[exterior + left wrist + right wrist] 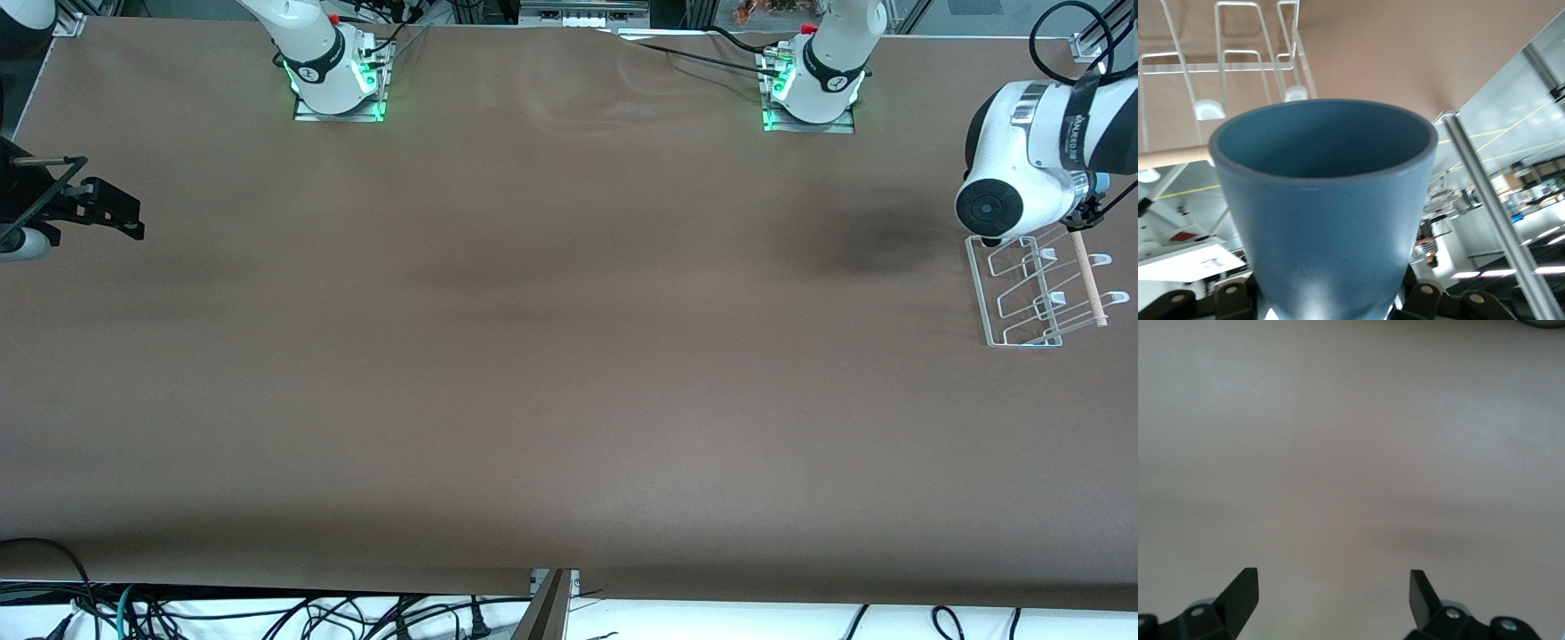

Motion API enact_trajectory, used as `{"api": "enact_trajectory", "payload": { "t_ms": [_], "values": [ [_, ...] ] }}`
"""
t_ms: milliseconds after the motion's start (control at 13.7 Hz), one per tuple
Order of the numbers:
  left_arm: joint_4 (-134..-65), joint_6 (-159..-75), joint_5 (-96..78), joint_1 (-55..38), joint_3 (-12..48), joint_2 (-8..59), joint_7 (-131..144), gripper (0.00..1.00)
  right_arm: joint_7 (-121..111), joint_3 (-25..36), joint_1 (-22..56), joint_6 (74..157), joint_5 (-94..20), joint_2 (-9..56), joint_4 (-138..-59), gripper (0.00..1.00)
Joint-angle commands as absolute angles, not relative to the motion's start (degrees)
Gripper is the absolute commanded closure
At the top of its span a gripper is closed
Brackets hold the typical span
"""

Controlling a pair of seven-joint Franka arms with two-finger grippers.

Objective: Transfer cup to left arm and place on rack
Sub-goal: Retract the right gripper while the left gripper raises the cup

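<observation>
The light-blue cup [1325, 200] fills the left wrist view, mouth toward the rack [1238, 60]. My left gripper [1331, 303] is shut on the cup's base. In the front view the left gripper [1089, 212] hangs over the end of the rack [1022, 298] farthest from the front camera, mostly hidden by the arm's wrist; only a sliver of the cup [1101, 182] shows. The rack's wooden dowel [1089, 277] lies just beside the cup and also shows in the left wrist view [1171, 158]. My right gripper [98, 209] waits open and empty over the right arm's end of the table, its fingertips [1245, 587] spread over bare table.
The brown table [551, 356] spreads between the two arms. The arm bases [338, 80] stand along its edge farthest from the front camera. A metal frame post [1485, 193] shows next to the cup in the left wrist view.
</observation>
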State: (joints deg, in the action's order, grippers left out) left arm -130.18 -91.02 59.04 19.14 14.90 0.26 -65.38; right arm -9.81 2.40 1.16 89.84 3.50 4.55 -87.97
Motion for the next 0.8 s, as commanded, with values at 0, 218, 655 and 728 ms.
{"api": "enact_trajectory", "payload": {
  "t_ms": [0,218,655,728],
  "values": [
    [-133.2,-94.8,66.9,19.6,15.6,-1.4,-67.6,1.00,-10.4,2.5,1.1,87.7,3.4,2.2,-90.1,0.00],
    [-137.8,-99.4,74.4,21.3,15.5,-3.5,-67.5,1.00,-8.9,2.5,1.1,86.7,2.8,2.2,-90.1,0.00],
    [-146.8,-109.0,83.3,26.4,15.1,-5.4,-63.5,1.00,-9.1,2.4,1.3,85.2,2.8,4.0,-87.5,0.00],
    [-147.0,-109.0,83.9,26.7,14.8,-5.5,-63.4,1.00,-9.1,2.4,1.4,85.2,2.8,4.1,-87.3,0.00]
  ]
}}
